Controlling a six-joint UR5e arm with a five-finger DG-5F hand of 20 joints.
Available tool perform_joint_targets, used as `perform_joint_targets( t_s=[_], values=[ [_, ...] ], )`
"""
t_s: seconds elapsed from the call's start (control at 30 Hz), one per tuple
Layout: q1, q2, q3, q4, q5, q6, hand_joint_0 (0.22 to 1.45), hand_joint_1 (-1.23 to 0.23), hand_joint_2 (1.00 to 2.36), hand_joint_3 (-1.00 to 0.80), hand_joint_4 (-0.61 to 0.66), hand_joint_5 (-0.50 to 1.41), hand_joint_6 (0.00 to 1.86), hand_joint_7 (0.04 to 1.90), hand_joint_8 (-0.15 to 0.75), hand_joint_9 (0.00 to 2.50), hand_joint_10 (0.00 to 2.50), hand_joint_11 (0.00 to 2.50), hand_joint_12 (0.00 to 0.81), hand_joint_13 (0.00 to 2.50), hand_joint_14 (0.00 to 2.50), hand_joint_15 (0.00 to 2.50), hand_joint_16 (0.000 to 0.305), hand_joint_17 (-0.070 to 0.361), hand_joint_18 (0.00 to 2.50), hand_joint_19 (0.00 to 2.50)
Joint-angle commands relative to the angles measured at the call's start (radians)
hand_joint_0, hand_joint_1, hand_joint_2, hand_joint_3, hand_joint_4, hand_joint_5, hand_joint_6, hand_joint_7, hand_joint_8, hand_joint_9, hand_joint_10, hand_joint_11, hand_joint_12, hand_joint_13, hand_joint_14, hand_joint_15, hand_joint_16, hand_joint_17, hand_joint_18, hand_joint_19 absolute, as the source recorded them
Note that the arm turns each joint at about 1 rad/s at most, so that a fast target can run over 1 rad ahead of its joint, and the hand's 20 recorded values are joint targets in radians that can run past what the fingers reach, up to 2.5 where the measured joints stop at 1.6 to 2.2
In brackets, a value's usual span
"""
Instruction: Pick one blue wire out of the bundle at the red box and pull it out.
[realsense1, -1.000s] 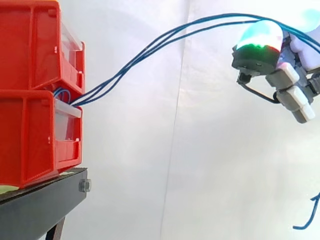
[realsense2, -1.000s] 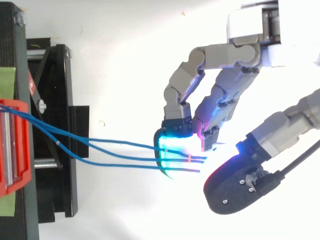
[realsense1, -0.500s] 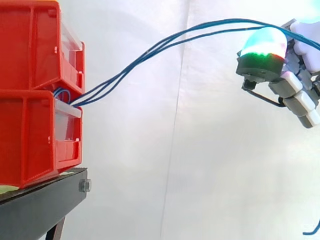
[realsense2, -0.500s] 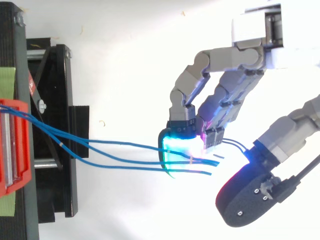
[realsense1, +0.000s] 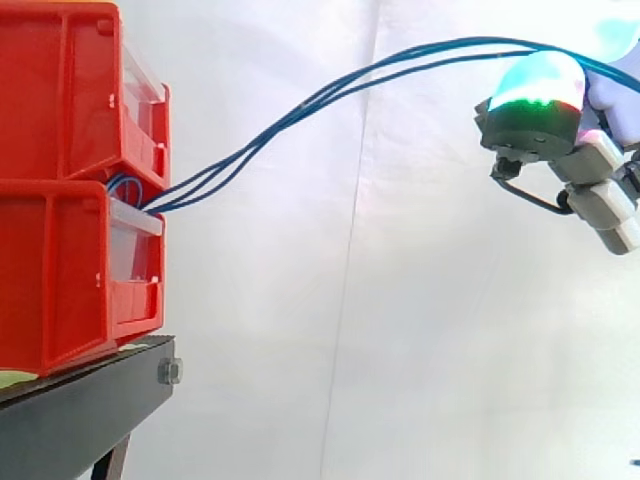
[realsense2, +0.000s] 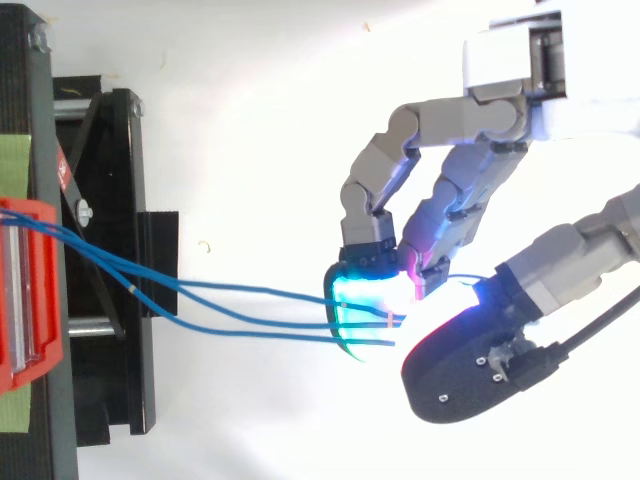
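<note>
Curled fingers of the hand (realsense2: 440, 205) pinch the blue wires (realsense2: 260, 323), which stretch in an arc from the red box (realsense1: 60, 270) at the edge of the black stand (realsense1: 90, 400).

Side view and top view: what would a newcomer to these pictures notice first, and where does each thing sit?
The hand stands out, high at the right of the side view: its fingers glow cyan and green where they pinch the blue wires. From there the wires arch down leftward into the stacked red bins at the left edge.
</note>
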Motion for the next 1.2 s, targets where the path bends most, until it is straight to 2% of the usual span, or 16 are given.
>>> perform_joint_targets(
  t_s=[0.0,0.1,0.17,0.27,0.33,0.5,0.67,0.73,0.9,1.07,1.17],
  values=[
    [0.0,0.0,0.0,0.0,0.0,0.0,0.61,-0.73,1.01,-0.16,0.09,-0.16,0.97,0.88,0.368,0.91,0.01,0.67,0.451,0.88,0.02,0.48,0.056,0.127,0.81,0.44],
    [0.0,0.0,0.0,0.0,0.0,0.0,0.62,-0.74,1.01,-0.12,0.06,-0.16,0.97,0.93,0.376,0.91,0.01,0.67,0.453,0.89,0.02,0.48,0.057,0.128,0.84,0.44],
    [0.0,0.0,0.0,0.0,0.0,0.0,0.66,-0.8,1.02,-0.14,0.02,-0.18,0.98,0.91,0.344,0.87,0.01,0.68,0.43,0.87,0.02,0.49,0.051,0.115,0.82,0.45],
    [0.0,0.0,0.0,0.0,0.0,0.0,0.72,-0.88,1.02,-0.24,0.08,-0.2,1.0,0.85,0.326,0.81,0.01,0.68,0.43,0.85,0.01,0.47,0.051,0.114,0.82,0.41],
    [0.0,0.0,0.0,0.0,0.0,0.0,0.73,-0.89,1.02,-0.27,0.08,-0.2,1.0,0.83,0.327,0.8,0.01,0.69,0.43,0.85,0.01,0.47,0.05,0.114,0.82,0.41],
    [0.0,0.0,0.0,0.0,0.0,-0.002,0.81,-0.87,1.01,-0.31,0.06,-0.21,1.0,0.92,0.322,0.81,0.01,0.7,0.42,0.85,0.01,0.47,0.049,0.11,0.8,0.44],
    [0.002,0.0,0.0,0.0,0.0,-0.002,0.84,-0.83,1.01,-0.31,0.13,-0.22,1.01,0.83,0.313,0.78,0.01,0.71,0.415,0.84,0.01,0.47,0.048,0.109,0.78,0.46],
    [0.002,0.0,0.0,0.0,0.0,-0.002,0.83,-0.82,1.01,-0.35,0.16,-0.23,1.0,0.77,0.301,0.75,0.01,0.69,0.413,0.84,0.02,0.46,0.048,0.108,0.8,0.44],
    [0.002,0.0,-0.001,0.0,0.0,-0.002,0.79,-0.87,1.0,-0.48,0.2,-0.24,0.99,0.75,0.294,0.7,0.0,0.7,0.412,0.83,0.01,0.44,0.049,0.109,0.85,0.37],
    [0.002,0.0,-0.001,0.0,0.002,-0.002,0.68,-0.92,1.0,-0.5,0.21,-0.24,0.99,0.74,0.307,0.7,0.01,0.71,0.417,0.82,0.01,0.45,0.049,0.111,0.84,0.37],
    [0.002,0.0,0.0,0.0,0.002,-0.002,0.62,-0.88,1.0,-0.5,0.22,-0.23,0.98,0.75,0.323,0.73,0.01,0.71,0.422,0.81,0.02,0.46,0.05,0.113,0.82,0.4]
  ],
)
